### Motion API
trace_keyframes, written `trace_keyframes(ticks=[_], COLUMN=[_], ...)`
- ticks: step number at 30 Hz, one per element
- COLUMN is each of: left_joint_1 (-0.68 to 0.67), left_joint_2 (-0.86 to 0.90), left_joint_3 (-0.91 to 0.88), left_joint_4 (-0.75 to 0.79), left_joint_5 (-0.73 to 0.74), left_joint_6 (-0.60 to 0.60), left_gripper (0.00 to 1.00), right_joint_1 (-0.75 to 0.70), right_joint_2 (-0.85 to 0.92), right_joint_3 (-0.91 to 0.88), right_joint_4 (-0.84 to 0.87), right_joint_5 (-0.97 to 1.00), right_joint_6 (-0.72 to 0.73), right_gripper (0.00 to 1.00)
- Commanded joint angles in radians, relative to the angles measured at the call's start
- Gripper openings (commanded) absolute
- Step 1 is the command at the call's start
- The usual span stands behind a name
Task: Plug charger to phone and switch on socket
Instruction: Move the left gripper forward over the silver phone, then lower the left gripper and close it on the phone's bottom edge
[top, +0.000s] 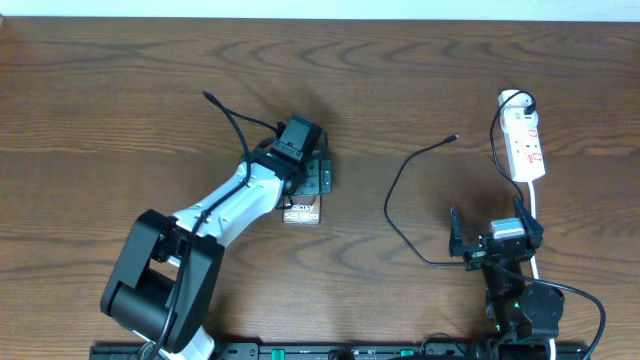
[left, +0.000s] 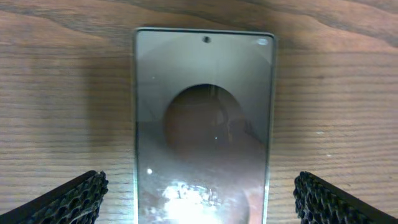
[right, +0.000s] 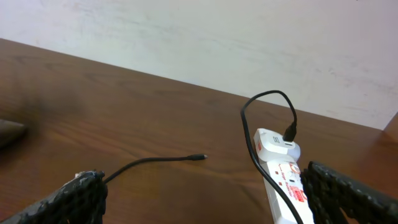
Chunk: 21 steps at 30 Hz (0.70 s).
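You have the left gripper (top: 305, 178) over the dark grey rectangular smartphone (top: 301, 212), which lies flat on the brown wooden table (top: 120, 100) left of centre, its white "Galaxy" lettering showing just past the wrist; in the left wrist view the smartphone (left: 204, 118) runs lengthwise between the two black ribbed fingers (left: 71, 199), which stand wide apart and clear of its long edges, so that gripper (left: 200, 180) holds nothing.

Your right gripper (top: 495, 237) sits near the front edge on the right, its jaws likewise spread and empty; its wrist view shows both fingers (right: 348, 193) far apart, pointed toward the back of the table.

The narrow white plastic power strip (top: 526, 146) with red marks lies at the far right, its white cord (top: 533, 200) trailing toward your right arm; a white charger plug (right: 290, 132) sits in the strip's far end.

The long thin black charger cable (top: 392, 195) leaves that plug and loops across the wood; its small free tip (right: 202, 157) rests on bare table, well apart from the smartphone and left of the power strip (right: 283, 180); you cannot tell the position of the strip's switches.
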<state>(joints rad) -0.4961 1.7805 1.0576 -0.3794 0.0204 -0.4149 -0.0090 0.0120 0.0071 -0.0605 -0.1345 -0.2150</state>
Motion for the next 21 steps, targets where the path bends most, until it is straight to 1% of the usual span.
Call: trace_keyframes(ticks=[1, 4, 13, 21], left_joint_1=[-0.024, -0.038, -0.039, -0.038], left_joint_2=[0.011, 0.011, 0.012, 0.013], left_joint_3=[0.021, 0.019, 0.010, 0.006], left_joint_4=[0.004, 0.004, 0.023, 0.024], left_joint_5=[-0.005, -0.009, -0.014, -0.060], left_joint_6=[0.027, 0.058, 0.058, 0.058], left_gripper=[0.98, 0.98, 0.98, 0.98], right_joint_1=[0.003, 0.003, 0.003, 0.003], right_joint_2=[-0.005, -0.005, -0.005, -0.005], right_joint_3=[-0.002, -0.002, -0.002, -0.002], right_joint_4=[-0.003, -0.004, -0.003, -0.003], right_joint_5=[-0.003, -0.003, -0.003, -0.003], right_joint_6=[0.012, 0.012, 0.012, 0.012], right_gripper=[0.99, 0.99, 0.99, 0.99])
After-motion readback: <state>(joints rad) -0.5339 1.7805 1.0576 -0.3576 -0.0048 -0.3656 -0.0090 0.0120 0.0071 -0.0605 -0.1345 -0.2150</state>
